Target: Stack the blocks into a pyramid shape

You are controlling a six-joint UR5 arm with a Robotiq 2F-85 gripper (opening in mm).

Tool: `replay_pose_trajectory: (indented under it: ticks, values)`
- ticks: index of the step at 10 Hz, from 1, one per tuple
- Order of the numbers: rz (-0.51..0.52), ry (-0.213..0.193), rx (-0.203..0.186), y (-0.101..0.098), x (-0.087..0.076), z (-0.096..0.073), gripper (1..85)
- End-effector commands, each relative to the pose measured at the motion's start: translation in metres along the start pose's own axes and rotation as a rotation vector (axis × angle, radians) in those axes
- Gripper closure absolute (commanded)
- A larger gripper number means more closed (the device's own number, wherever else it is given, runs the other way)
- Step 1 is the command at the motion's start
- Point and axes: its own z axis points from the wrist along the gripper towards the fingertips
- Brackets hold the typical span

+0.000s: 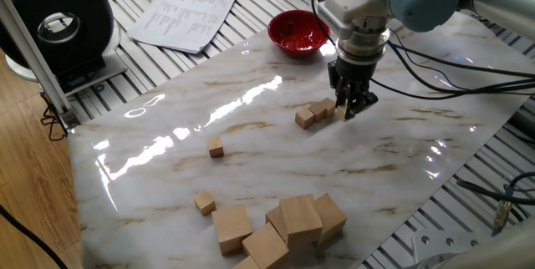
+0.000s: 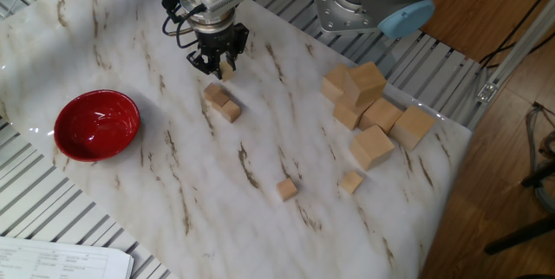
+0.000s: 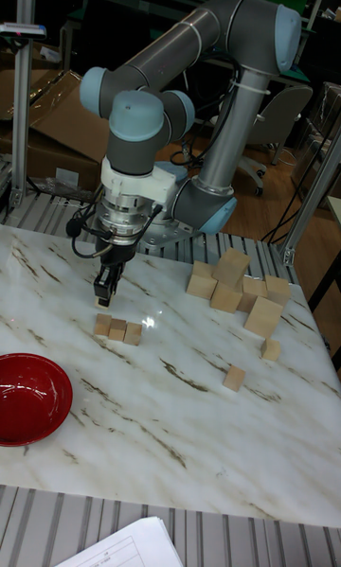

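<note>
Tall fixed view shows the task blocks best: three small wood cubes in a row (image 3: pixel 117 329) on the marble tabletop (image 3: pixel 180 406), touching side by side, left of centre. Another view shows all three of them clearly (image 1: pixel 314 114) (image 2: pixel 222 103) too. Fourth small cube (image 2: pixel 227 69) sits pinched between the gripper (image 3: pixel 102 294) fingers, held just above the row's far end; only a tan sliver shows, so grip looks clenched on it, contact w/ the row can't be told. Gripper also at (image 1: pixel 350 111) and (image 2: pixel 218 68).

Two more small cubes lie loose: one (image 3: pixel 234 378) near mid-table, another (image 3: pixel 271 349) just beside the big pile. Same pair at (image 1: pixel 216 147), (image 1: pixel 205 201) and (image 2: pixel 286 190), (image 2: pixel 350 181).

Pile of larger wood cubes (image 3: pixel 237 290) sits at right, approx six, jumbled, some stacked; exact count unclear. In one fixed view the pile (image 1: pixel 280 224) is cut off by the bottom edge.

Red bowl (image 3: pixel 28 399) at near left, cut by frame edge. Paper sheet (image 1: pixel 184 12) lies off the marble; printing too small to read.
</note>
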Motion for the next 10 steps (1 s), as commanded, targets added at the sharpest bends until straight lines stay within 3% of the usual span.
replay_pose_trajectory:
  ticks: [1, 10]
  values:
    - [0.005, -0.011, 0.009, -0.004, -0.0025, 0.0013, 84.7]
    - [0.011, -0.018, 0.007, -0.0115, -0.0055, -0.0033, 84.7]
